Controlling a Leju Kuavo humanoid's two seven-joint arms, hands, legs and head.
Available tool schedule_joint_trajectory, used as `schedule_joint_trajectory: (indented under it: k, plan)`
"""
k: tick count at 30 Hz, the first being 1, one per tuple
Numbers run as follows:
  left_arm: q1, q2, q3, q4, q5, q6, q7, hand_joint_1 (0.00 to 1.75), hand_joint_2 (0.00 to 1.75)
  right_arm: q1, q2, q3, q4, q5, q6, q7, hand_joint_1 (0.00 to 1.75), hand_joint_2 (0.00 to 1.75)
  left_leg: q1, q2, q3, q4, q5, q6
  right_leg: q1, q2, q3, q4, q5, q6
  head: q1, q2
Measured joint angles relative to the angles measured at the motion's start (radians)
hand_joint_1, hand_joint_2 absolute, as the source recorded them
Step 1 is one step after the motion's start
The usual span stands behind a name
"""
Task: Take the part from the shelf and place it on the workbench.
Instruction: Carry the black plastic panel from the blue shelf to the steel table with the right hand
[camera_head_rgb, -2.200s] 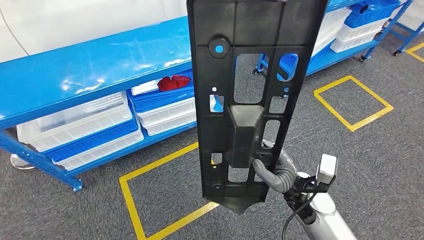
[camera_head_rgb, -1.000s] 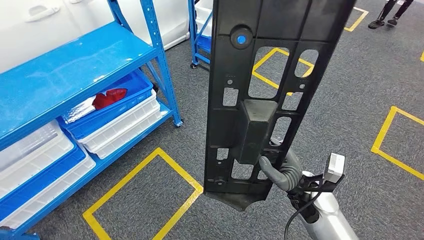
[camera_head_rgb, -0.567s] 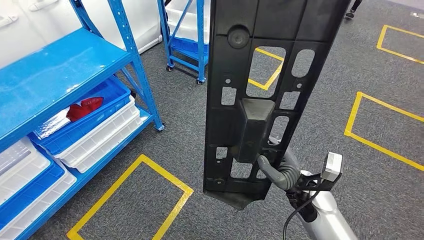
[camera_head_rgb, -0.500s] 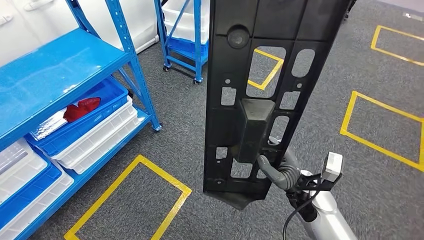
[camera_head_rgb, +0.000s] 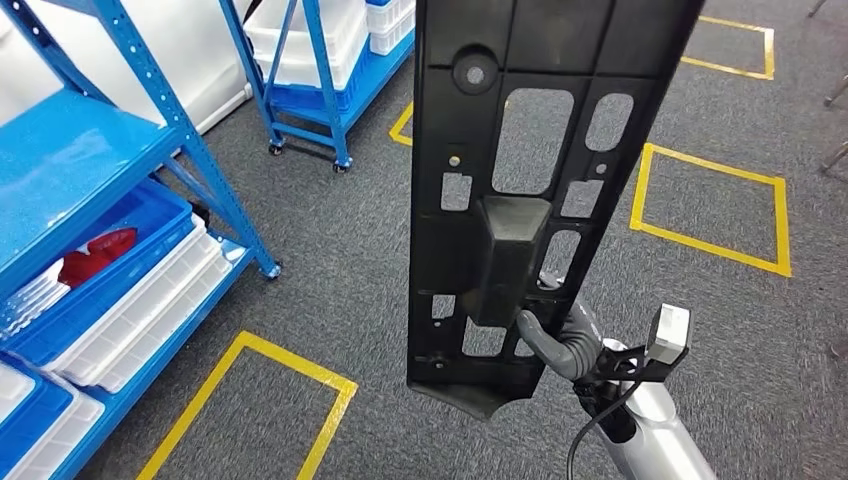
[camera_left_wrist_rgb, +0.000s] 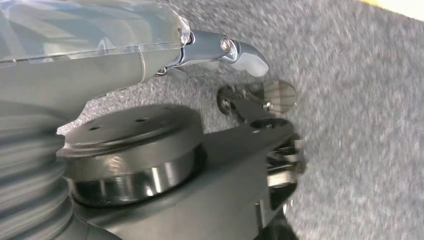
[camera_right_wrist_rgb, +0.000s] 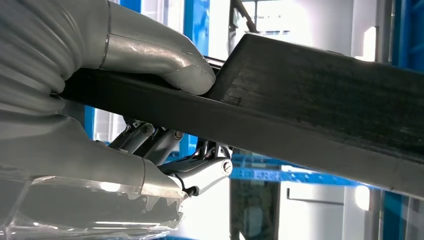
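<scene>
Fingers of the right hand (camera_head_rgb: 560, 345) clamp the lower edge of the black plastic panel (camera_head_rgb: 535, 180), thumb pressed on the near face, darker fingers tucked behind, and in the right wrist view the thumb (camera_right_wrist_rgb: 165, 57) bears down flat on the panel's rim (camera_right_wrist_rgb: 320, 110). Panel stands upright above the fingers, rising well past them and out of the top of the head view, carried over grey carpet (camera_head_rgb: 340, 240) with yellow floor squares. Off to the far side from the fingers, a blue shelf rack (camera_head_rgb: 90, 180) holds white and blue bins.

Big piece first: that panel looks rigid, ribbed, full of cut-outs, probably light for its length, but held at one end it looks top-heavy and likely to lever against the thumb. A grip nearer the raised block (camera_head_rgb: 510, 255) just above the fingers would likely steady it. Its smooth moulded face may slip.

Left hand (camera_left_wrist_rgb: 220, 50) hangs over the carpet; its fingers are apart, and it holds nothing.
</scene>
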Motion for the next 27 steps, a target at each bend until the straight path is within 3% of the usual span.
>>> schedule_joint_trajectory:
  k: [2, 3, 4, 5, 6, 8, 10, 12, 14, 16, 18, 19, 20, 23, 25, 27]
  plan:
    - [0.003, 0.0, 0.002, 0.0, 0.001, -0.001, 0.001, 0.0, 1.75, 0.003, 0.0, 0.0, -0.001, 0.0, 0.002, 0.0, 1.75, 1.75, 0.002, -0.035, -0.064, 0.139, -0.065, -0.004, 0.0, 0.021, -0.001, 0.0, 0.001, -0.005, 0.0, 0.0]
    - [0.005, 0.0, 0.003, 0.0, 0.0, 0.0, 0.002, 0.0, 1.75, 0.008, 0.0, 0.0, -0.001, 0.0, 0.002, 0.0, 1.75, 1.75, 0.002, -0.041, -0.09, 0.192, -0.079, -0.005, 0.001, 0.034, -0.001, 0.001, 0.001, -0.005, 0.0, 0.0]
    - [0.005, 0.0, 0.004, 0.0, -0.001, 0.002, 0.003, 0.0, 1.75, 0.014, 0.0, 0.0, -0.001, 0.0, 0.002, 0.0, 1.75, 1.75, 0.003, -0.043, -0.1, 0.21, -0.073, -0.005, 0.001, 0.046, -0.001, 0.002, 0.001, -0.005, 0.0, 0.0]
    - [0.005, 0.0, 0.004, 0.0, -0.002, 0.005, 0.003, 0.0, 1.75, 0.02, 0.0, 0.0, -0.001, 0.0, 0.002, -0.001, 1.75, 1.75, 0.003, -0.045, -0.092, 0.187, -0.048, -0.003, 0.001, 0.059, -0.001, 0.003, 0.001, -0.005, 0.0, 0.0]
    - [0.004, 0.001, 0.004, 0.0, -0.004, 0.008, 0.002, 0.0, 1.75, 0.025, 0.0, 0.0, -0.002, 0.0, 0.002, -0.002, 1.75, 1.75, 0.003, -0.052, -0.067, 0.127, -0.009, 0.0, 0.001, 0.072, 0.0, 0.004, 0.001, -0.004, 0.0, 0.0]
    - [0.002, 0.003, 0.004, 0.0, -0.007, 0.013, 0.0, 0.0, 1.75, 0.03, 0.0, 0.0, -0.002, 0.0, 0.003, -0.007, 1.75, 1.75, 0.005, -0.092, -0.006, -0.011, 0.052, 0.008, 0.002, 0.097, -0.002, 0.009, -0.001, 0.001, 0.0, 0.0]
    - [0.0, 0.004, 0.004, 0.0, -0.009, 0.016, -0.002, 0.0, 1.75, 0.035, 0.0, 0.0, -0.003, -0.001, 0.005, -0.012, 1.75, 1.75, 0.006, -0.118, 0.02, -0.074, 0.065, 0.014, 0.0, 0.118, -0.009, 0.012, 0.001, 0.013, 0.0, 0.0]
    - [-0.004, 0.004, 0.005, 0.0, -0.009, 0.02, -0.005, 0.0, 1.75, 0.043, 0.0, 0.0, -0.004, -0.005, 0.007, -0.015, 1.75, 1.75, 0.006, -0.102, 0.023, -0.081, 0.067, 0.021, -0.002, 0.136, -0.015, 0.01, 0.005, 0.026, 0.0, 0.0]
    - [-0.006, 0.004, 0.005, 0.0, -0.007, 0.022, -0.009, 0.0, 1.75, 0.047, 0.003, -0.001, -0.003, -0.01, 0.009, -0.018, 1.75, 1.75, 0.01, -0.08, 0.027, -0.091, 0.074, 0.033, 0.001, 0.108, -0.026, 0.032, -0.01, 0.036, 0.0, 0.0]
    - [-0.002, 0.004, 0.006, 0.0, -0.006, 0.024, -0.008, 0.0, 1.75, 0.046, 0.009, -0.001, -0.002, -0.013, 0.011, -0.019, 1.75, 1.75, 0.01, -0.057, 0.03, -0.097, 0.076, 0.041, 0.001, 0.051, -0.071, 0.126, -0.064, 0.043, 0.0, 0.0]
    - [0.004, 0.006, 0.008, 0.0, -0.006, 0.028, -0.001, 0.0, 1.75, 0.048, 0.012, -0.001, 0.001, -0.014, 0.011, -0.02, 1.75, 1.75, 0.008, -0.034, 0.03, -0.096, 0.074, 0.044, -0.003, 0.025, -0.13, 0.248, -0.113, 0.049, 0.0, 0.0]
    - [0.007, 0.008, 0.011, 0.0, -0.006, 0.032, 0.005, 0.0, 1.75, 0.052, 0.014, -0.001, 0.002, -0.014, 0.011, -0.02, 1.75, 1.75, 0.007, -0.022, 0.03, -0.096, 0.073, 0.044, -0.006, 0.02, -0.142, 0.274, -0.115, 0.052, 0.0, 0.0]
    - [0.008, 0.009, 0.014, 0.0, -0.006, 0.035, 0.012, 0.0, 1.75, 0.056, 0.014, -0.001, 0.002, -0.014, 0.01, -0.02, 1.75, 1.75, 0.007, -0.01, 0.03, -0.095, 0.071, 0.043, -0.007, 0.014, -0.135, 0.261, -0.098, 0.053, 0.0, 0.0]
    - [0.01, 0.012, 0.021, 0.0, -0.008, 0.04, 0.029, 0.0, 1.75, 0.062, 0.014, -0.003, -0.003, -0.011, 0.006, -0.019, 1.75, 1.75, 0.004, 0.017, 0.035, -0.09, 0.062, 0.034, -0.005, -0.03, -0.039, 0.076, -0.015, 0.047, 0.0, 0.0]
    - [0.011, 0.013, 0.023, 0.0, -0.009, 0.04, 0.035, 0.0, 1.75, 0.068, 0.014, -0.007, -0.01, -0.011, 0.004, -0.019, 1.75, 1.75, 0.0, 0.032, 0.038, -0.088, 0.057, 0.023, 0.004, -0.046, -0.009, 0.014, -0.004, 0.035, 0.0, 0.0]
    - [0.01, 0.015, 0.025, 0.0, -0.009, 0.04, 0.036, 0.0, 1.75, 0.077, 0.014, -0.013, -0.015, -0.011, 0.004, -0.02, 1.75, 1.75, -0.002, 0.047, 0.042, -0.089, 0.054, 0.012, 0.006, -0.027, -0.011, 0.011, -0.004, 0.023, 0.0, 0.0]
